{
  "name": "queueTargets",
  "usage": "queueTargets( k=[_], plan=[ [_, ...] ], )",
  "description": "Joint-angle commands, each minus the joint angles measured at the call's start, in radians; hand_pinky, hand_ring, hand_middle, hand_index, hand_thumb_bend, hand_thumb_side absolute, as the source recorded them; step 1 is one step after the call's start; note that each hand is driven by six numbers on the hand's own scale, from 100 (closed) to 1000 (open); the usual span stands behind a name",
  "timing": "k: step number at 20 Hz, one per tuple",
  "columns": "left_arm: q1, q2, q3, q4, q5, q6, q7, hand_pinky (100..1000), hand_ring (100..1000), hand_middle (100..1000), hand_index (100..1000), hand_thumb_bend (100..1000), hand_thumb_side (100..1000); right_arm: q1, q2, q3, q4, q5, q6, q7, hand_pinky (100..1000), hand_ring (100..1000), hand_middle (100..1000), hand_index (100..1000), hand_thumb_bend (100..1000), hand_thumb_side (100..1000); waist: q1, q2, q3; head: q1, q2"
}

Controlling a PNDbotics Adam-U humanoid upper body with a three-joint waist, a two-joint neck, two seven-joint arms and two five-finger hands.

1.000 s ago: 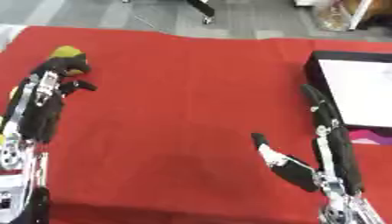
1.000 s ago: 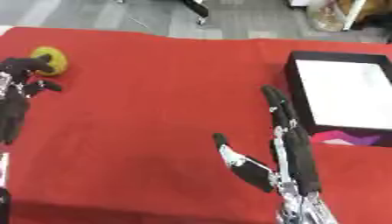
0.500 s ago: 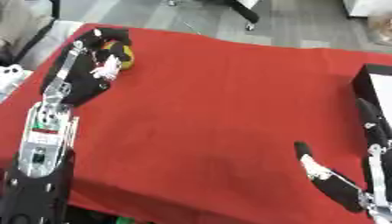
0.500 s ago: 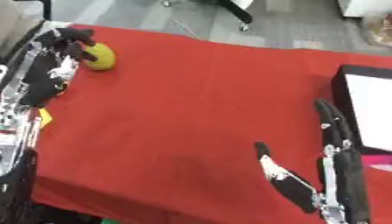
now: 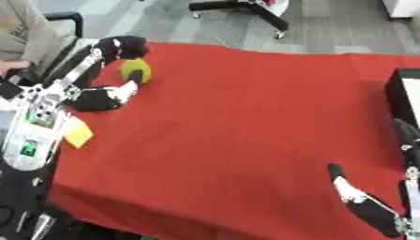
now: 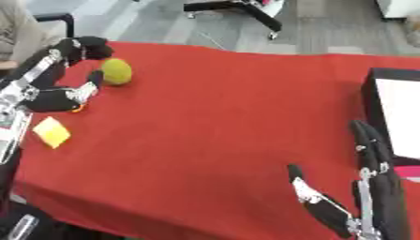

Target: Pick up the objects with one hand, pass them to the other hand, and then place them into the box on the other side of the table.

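A yellow-green ball (image 6: 116,71) lies on the red tablecloth (image 5: 238,122) near its far left corner. My left hand (image 5: 98,96) hangs over and just left of the ball, open. Its bent fingers (image 5: 119,47) arch behind the ball and its thumb (image 5: 127,88) points up at the ball's near side. The two views differ enough that the hand seems to be above the ball rather than on it. My right hand (image 6: 361,197) hovers open at the lower right, fingers up. The black box (image 6: 371,110) with a white inside sits at the right edge.
A yellow paper square (image 6: 52,132) lies on the cloth near the left edge, under my left forearm. Something pink (image 6: 408,171) shows beside the box. A person sits past the far left corner. Office chair legs (image 5: 246,9) stand on the floor beyond the table.
The camera has swung left, so the whole picture has shifted. My left hand stays by the ball, with thumb and fingers now spread wider around it. The right hand is unchanged.
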Motion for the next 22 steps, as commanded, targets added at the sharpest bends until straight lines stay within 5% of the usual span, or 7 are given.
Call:
queueTargets(
  k=[1,6,12,22],
  plan=[
    [-0.027,0.107,-0.027,0.062,-0.047,0.015,-0.046,910,755,775,925,345,428,-0.005,-0.016,-0.009,-0.007,0.006,0.001,-0.005,887,1000,939,1000,498,499,-0.001,-0.017,-0.001,0.001,-0.003],
    [-0.053,0.225,-0.064,0.180,-0.119,0.043,-0.118,881,765,778,915,423,461,-0.005,-0.012,-0.009,-0.008,0.004,0.002,-0.006,887,1000,939,1000,499,500,-0.006,-0.017,-0.006,0.008,-0.003],
    [-0.093,0.367,-0.082,0.321,-0.206,-0.031,-0.186,883,775,778,916,442,470,-0.007,-0.004,-0.006,-0.010,0.001,0.000,-0.001,888,999,939,1000,499,501,-0.018,-0.018,-0.014,0.024,-0.003],
    [-0.094,0.592,-0.191,0.569,-0.358,-0.184,-0.052,900,806,808,938,667,531,-0.015,0.003,0.001,-0.021,-0.006,-0.001,0.013,888,999,937,1000,500,504,-0.031,-0.020,-0.038,0.053,-0.003]
  ],
)
